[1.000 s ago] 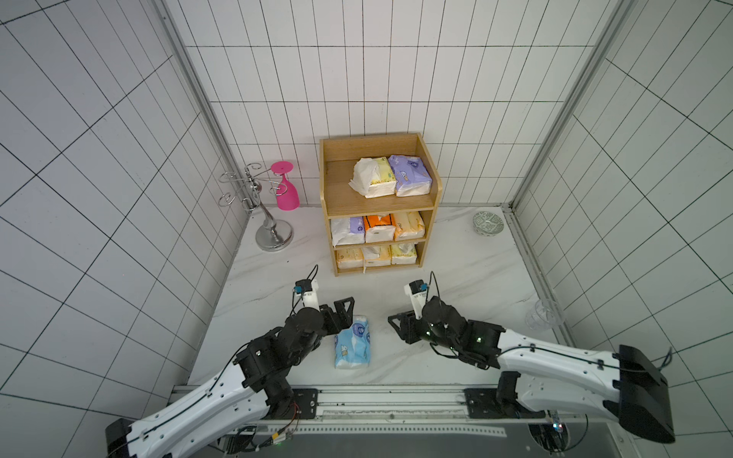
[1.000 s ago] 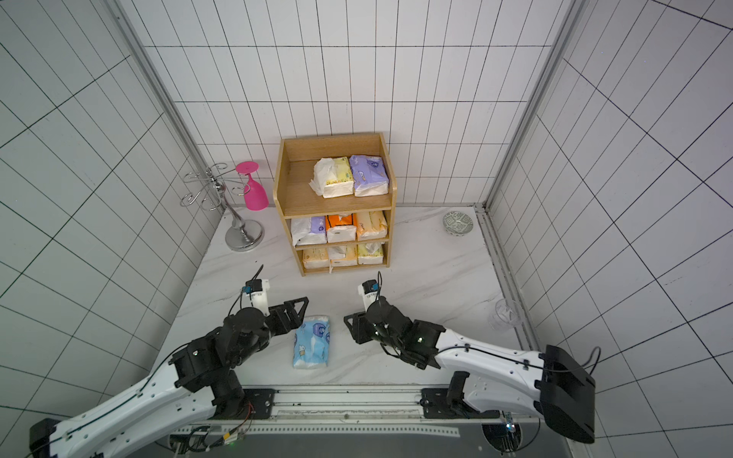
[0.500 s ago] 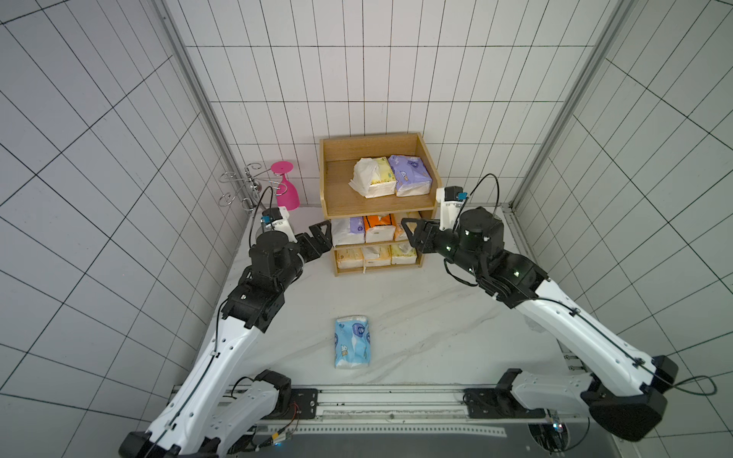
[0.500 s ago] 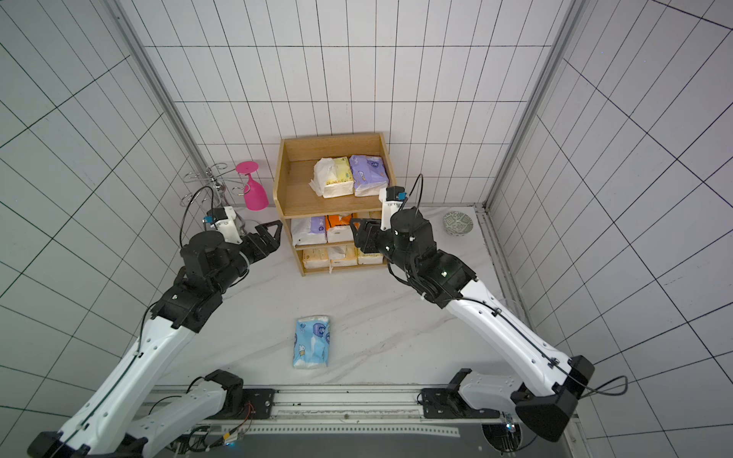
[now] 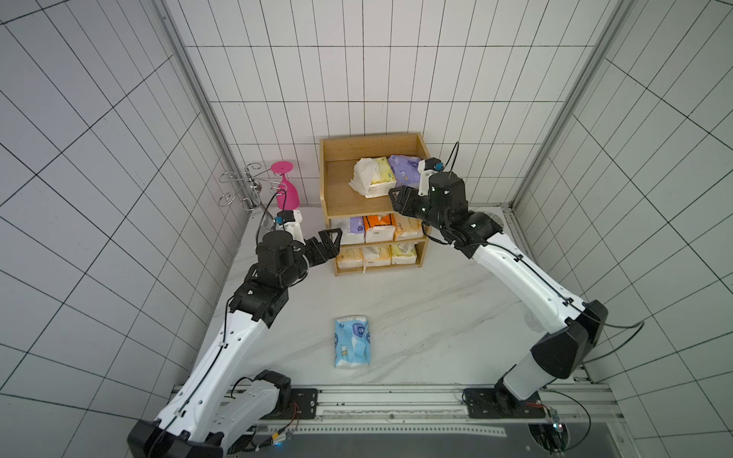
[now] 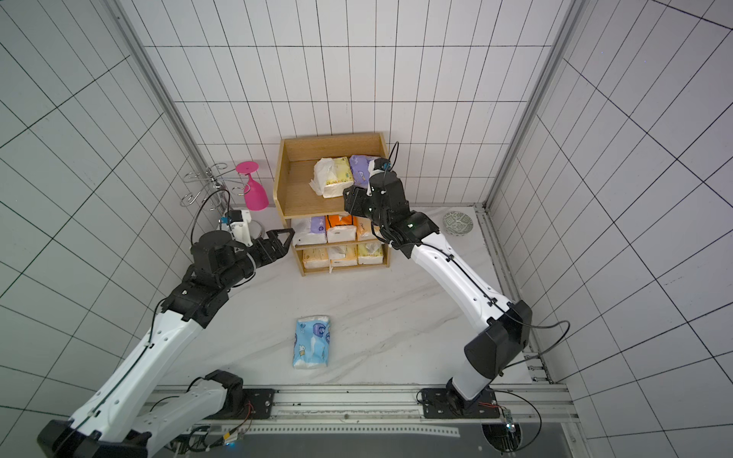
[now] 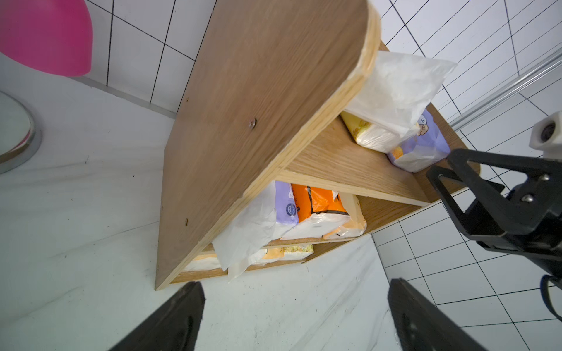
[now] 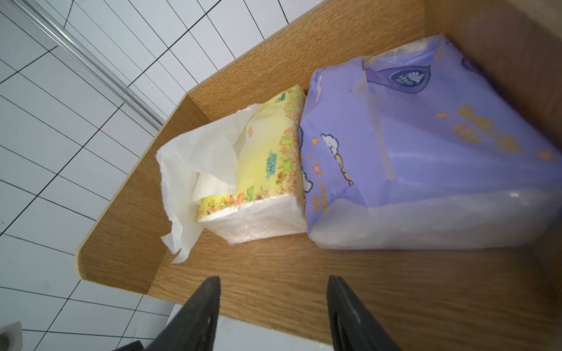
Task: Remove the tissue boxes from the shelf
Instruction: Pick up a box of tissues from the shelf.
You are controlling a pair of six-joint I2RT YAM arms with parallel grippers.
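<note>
Holding eight tissue packs, wooden shelf: top tier, yellow floral pack touching purple pack; print illegible. Left gripper, right gripper: spread, empty.

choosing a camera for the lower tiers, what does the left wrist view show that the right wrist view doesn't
Only left wrist: the orange pack below the top tier, the pink glass, the left gripper. Only right wrist: the inner face of the side wall by the yellow pack. Both: the shelf, the yellow pack and purple pack on top, the open right gripper.
</note>
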